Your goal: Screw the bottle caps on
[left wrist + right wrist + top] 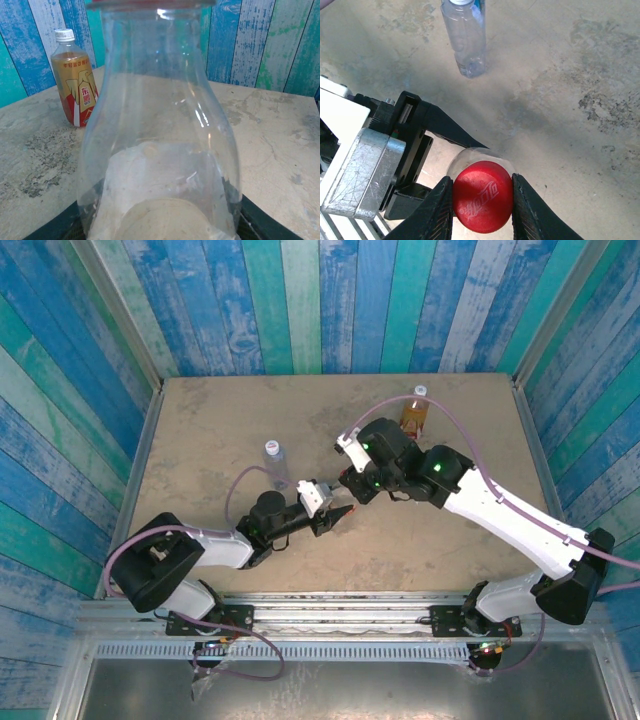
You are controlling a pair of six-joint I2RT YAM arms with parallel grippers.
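Near the middle of the table (200, 420), the left gripper (338, 514) holds the clear bottle (160, 125) low down. Its fingers are mostly hidden by the bottle, but they look closed on it. On top, the right gripper (482, 187) pinches the red cap (482, 197) tight between its two fingers. The cap sits over the bottle's mouth (I can't tell if the thread has caught). So the step in hand is screwing this cap on. The amber bottle (75, 82) stands at the back and another clear bottle (466, 40) stands close by. Both have caps on, so this looks like the last one. Next, the right gripper needs to turn the cap while pressing down a little. The left one must stop the bottle from spinning or tipping.
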